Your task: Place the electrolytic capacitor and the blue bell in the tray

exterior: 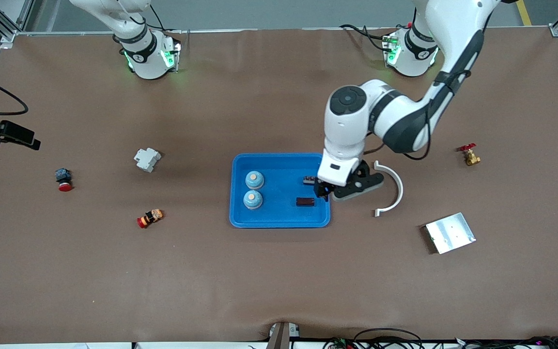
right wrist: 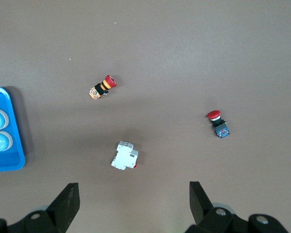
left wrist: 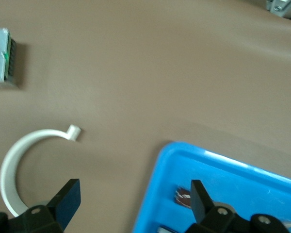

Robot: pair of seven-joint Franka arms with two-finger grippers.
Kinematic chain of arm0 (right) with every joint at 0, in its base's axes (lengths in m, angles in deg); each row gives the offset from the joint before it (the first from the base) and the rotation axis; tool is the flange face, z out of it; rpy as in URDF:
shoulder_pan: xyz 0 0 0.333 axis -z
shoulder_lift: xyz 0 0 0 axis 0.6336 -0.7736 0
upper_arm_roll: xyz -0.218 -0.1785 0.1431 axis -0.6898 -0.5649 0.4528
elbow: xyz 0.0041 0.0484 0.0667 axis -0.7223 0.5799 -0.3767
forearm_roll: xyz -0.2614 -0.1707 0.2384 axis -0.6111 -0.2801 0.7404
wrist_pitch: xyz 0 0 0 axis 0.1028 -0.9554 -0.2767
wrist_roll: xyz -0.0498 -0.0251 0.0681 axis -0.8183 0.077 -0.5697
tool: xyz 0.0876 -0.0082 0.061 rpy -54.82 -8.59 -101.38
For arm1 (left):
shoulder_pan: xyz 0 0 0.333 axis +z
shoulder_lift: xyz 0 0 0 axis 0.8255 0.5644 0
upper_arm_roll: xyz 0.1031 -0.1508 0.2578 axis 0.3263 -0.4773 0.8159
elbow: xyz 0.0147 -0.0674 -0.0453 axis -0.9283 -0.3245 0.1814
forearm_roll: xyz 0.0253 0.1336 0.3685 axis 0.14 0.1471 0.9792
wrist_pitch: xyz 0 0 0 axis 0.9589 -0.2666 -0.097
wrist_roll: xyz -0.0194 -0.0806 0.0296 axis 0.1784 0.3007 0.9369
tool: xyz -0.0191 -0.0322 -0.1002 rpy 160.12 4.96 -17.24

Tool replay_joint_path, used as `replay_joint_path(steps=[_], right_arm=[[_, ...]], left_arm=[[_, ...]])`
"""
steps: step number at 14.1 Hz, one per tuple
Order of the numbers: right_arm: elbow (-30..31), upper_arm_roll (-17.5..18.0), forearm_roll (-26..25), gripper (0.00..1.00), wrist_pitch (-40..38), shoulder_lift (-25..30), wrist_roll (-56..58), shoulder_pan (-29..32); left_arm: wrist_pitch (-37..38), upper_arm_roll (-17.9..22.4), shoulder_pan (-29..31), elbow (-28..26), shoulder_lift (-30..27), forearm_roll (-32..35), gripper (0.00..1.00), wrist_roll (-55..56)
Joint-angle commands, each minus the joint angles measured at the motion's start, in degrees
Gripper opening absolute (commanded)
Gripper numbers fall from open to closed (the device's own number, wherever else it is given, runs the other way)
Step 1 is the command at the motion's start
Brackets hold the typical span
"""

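Note:
The bright-blue tray [exterior: 279,222] lies mid-table. In it are two blue bells [exterior: 255,180] [exterior: 253,199] side by side toward the right arm's end. A dark brown capacitor [exterior: 305,201] and a small dark part [exterior: 309,180] lie toward the left arm's end. My left gripper [exterior: 325,191] is open and empty, well above the tray's rim at that end. In the left wrist view [left wrist: 134,194] it straddles the tray's edge [left wrist: 223,174], with the capacitor [left wrist: 183,197] by one finger. My right gripper [right wrist: 134,196] is open and empty, high over the table's right-arm end.
A white curved piece [exterior: 395,186] lies beside the left gripper. A silver plate [exterior: 450,232] and a brass valve [exterior: 469,155] sit toward the left arm's end. A white breaker [exterior: 147,159], a red-and-orange button [exterior: 150,218] and a red button switch [exterior: 63,179] lie toward the right arm's end.

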Motion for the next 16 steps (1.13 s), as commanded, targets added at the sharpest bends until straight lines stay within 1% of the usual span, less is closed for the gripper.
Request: replay_joint_path(steps=[1, 4, 8, 11, 15, 16], right_arm=[[-0.27, 0.04, -0.79, 1.0, -1.12, 0.66, -2.11, -0.48], [-0.35, -0.13, -0.79, 1.0, -1.12, 0.66, -1.93, -0.48], [-1.23, -0.04, -0.7, 1.0, -1.2, 0.48, -2.2, -0.57], [-1.5, -0.04, -0.7, 1.0, -1.29, 0.31, -2.2, -0.66], [-1.41, -0.04, -0.7, 1.0, -1.47, 0.22, -2.2, -0.57], [-1.5, -0.04, -0.7, 1.0, -1.38, 0.22, -2.2, -0.57]], left_arm=[[1.73, -1.61, 3.18, 0.08, -2.32, -1.54, 1.0, -7.22], [2.7, -1.61, 5.91, 0.08, -3.11, -1.63, 1.0, -13.64], [2.7, -1.7, 9.34, 1.13, -3.12, -1.8, 1.0, -18.4], [2.87, -1.61, 11.62, 3.93, -2.85, -4.78, 1.0, -23.23], [3.14, -1.61, 14.87, 4.65, -3.11, -5.06, 1.0, -28.15], [5.31, -1.79, 16.71, 4.65, -3.2, -5.06, 1.0, -30.95]])
